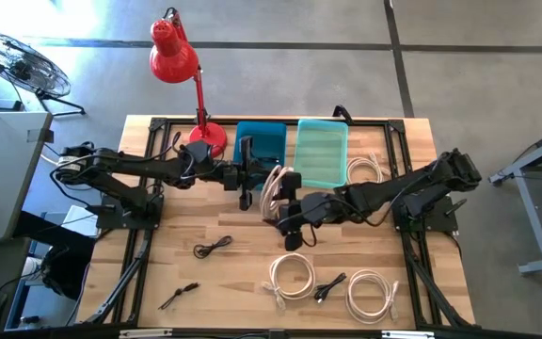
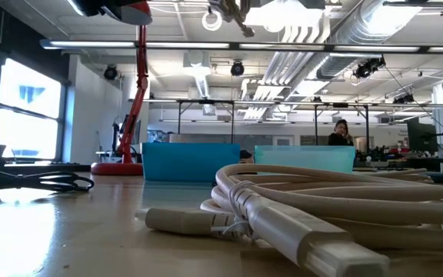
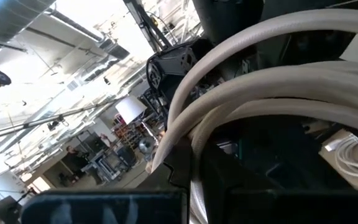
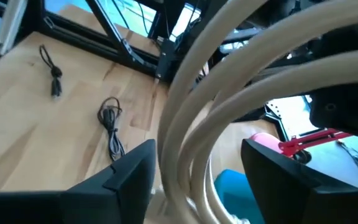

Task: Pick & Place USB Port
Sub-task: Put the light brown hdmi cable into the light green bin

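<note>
A coiled white USB cable (image 1: 273, 188) is lifted off the table between my two arms, in front of the dark blue bin (image 1: 262, 141) and the teal bin (image 1: 323, 151). My left gripper (image 1: 248, 184) reaches it from the table's left and my right gripper (image 1: 290, 209) from the right. The left is shut on its loops, the right still open around them. The low view shows only the coil's lower loop (image 2: 220, 15) at the top edge. In both wrist views the white strands (image 3: 272, 74) (image 4: 191, 124) fill the picture. My left gripper comes level from the table's left and pinches a white strand (image 3: 195, 186) of the coil's left side between its dark fingers (image 3: 180, 165). The coil hangs clear of the table. My right gripper has several strands (image 4: 188, 155) of the coil between its two fingers (image 4: 135, 171), coming level from the table's right. The loops run across the fingers and arch above them, lifted clear.
A red desk lamp (image 1: 175, 56) stands at the far left by the blue bin. More white coils (image 1: 290, 278) (image 1: 370, 292) (image 1: 365, 169) and black cables (image 1: 213, 248) (image 1: 177, 295) (image 1: 330, 285) lie on the wooden table. A white coil (image 2: 321, 208) lies close before the low camera.
</note>
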